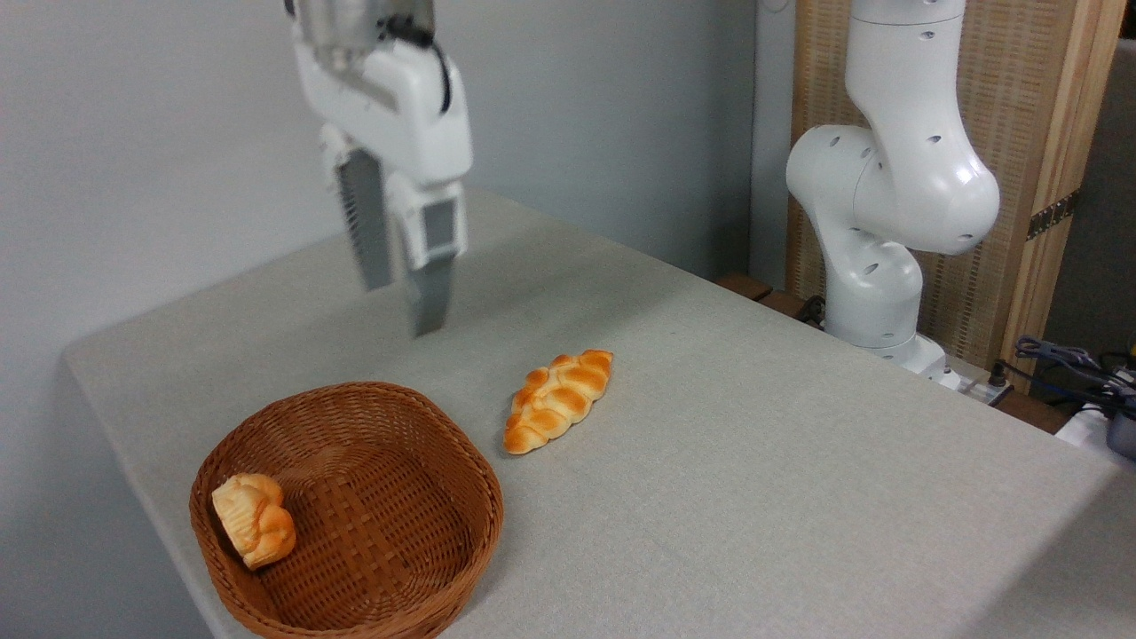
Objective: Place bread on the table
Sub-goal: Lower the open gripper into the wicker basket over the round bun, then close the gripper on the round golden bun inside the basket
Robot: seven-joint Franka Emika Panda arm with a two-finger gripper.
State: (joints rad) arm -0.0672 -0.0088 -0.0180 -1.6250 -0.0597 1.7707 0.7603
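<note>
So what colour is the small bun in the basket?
The bun is golden-orange on top and paler cream underneath, seen in the fixed camera view.

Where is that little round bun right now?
The bun lies inside the wicker basket, against its left wall, at the table's front-left corner.

Two bread pieces total: one small round bun (253, 531) in the basket, one braided loaf (558, 399) on the table (799, 497). One wicker basket (390, 532). One robot arm (896, 177), one gripper (404, 306) with two fingers, blurred, hanging above the table.
</note>
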